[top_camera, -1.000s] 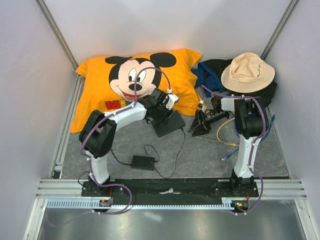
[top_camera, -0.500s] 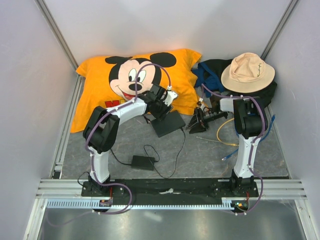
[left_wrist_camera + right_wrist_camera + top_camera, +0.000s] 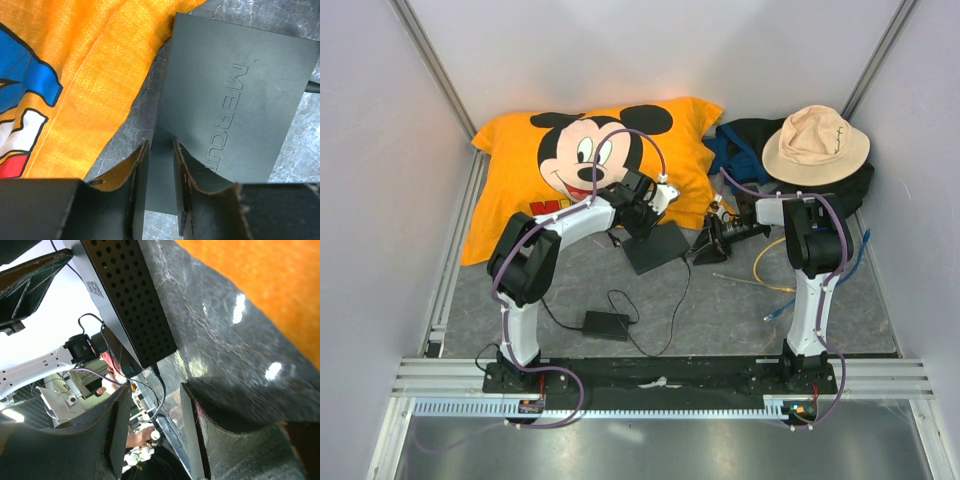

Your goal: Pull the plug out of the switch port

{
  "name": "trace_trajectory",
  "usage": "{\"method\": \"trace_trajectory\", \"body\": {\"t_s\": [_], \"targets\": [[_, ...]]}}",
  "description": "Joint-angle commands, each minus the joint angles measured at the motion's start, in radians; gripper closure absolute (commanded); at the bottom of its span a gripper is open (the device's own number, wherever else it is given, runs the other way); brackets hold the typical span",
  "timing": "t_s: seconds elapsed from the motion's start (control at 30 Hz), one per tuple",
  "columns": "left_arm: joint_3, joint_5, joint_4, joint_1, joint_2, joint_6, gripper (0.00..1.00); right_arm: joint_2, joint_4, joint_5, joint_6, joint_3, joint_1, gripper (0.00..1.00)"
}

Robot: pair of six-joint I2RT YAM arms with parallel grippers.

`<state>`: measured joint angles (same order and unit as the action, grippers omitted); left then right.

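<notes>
Entry: switch [image 3: 658,247], a flat black box on the counter [image 3: 740,315], lying between the two hands.

- left hand [image 3: 160,150]: jaws narrow, resting on the switch's top near its edge, with nothing between them. The switch looks pressed down from above, not clamped, though pad contact is not plain to see.
- right hand [image 3: 152,395]: jaws roughly half apart, holding nothing. The switch's perforated side is just ahead.
- plug [image 3: 156,371]: seated in the switch's end, directly ahead of the right hand's gap, with the cord [image 3: 162,390] trailing away.

Handling, as judged: bring the right hand forward until the plug body, not the cord, sits between its pads. Close firmly and draw straight back along the socket line while the left hand braces the switch.
</notes>
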<state>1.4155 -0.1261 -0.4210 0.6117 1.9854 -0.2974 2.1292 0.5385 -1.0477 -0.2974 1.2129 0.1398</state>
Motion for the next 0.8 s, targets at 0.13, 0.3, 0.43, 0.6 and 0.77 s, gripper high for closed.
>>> {"method": "trace_trajectory", "body": {"t_s": [0.13,0.3,0.43,0.6,0.77], "targets": [[-0.062,-0.089,-0.085,-0.003,0.095,-0.011,0.68,0.061,-0.089,0.186,-0.005,-0.044,0.038,0.48],[-0.053,-0.101,-0.102,-0.001,0.107,-0.006,0.67,0.044,-0.124,0.204,-0.045,-0.062,0.044,0.49],[-0.056,-0.128,-0.116,-0.001,0.113,-0.005,0.67,0.044,-0.140,0.209,-0.062,-0.062,0.046,0.50],[-0.064,-0.138,-0.119,-0.001,0.110,0.001,0.67,0.046,-0.141,0.221,-0.063,-0.067,0.053,0.55],[-0.067,-0.136,-0.119,0.000,0.110,0.001,0.67,0.043,-0.146,0.233,-0.066,-0.069,0.075,0.61]]}}
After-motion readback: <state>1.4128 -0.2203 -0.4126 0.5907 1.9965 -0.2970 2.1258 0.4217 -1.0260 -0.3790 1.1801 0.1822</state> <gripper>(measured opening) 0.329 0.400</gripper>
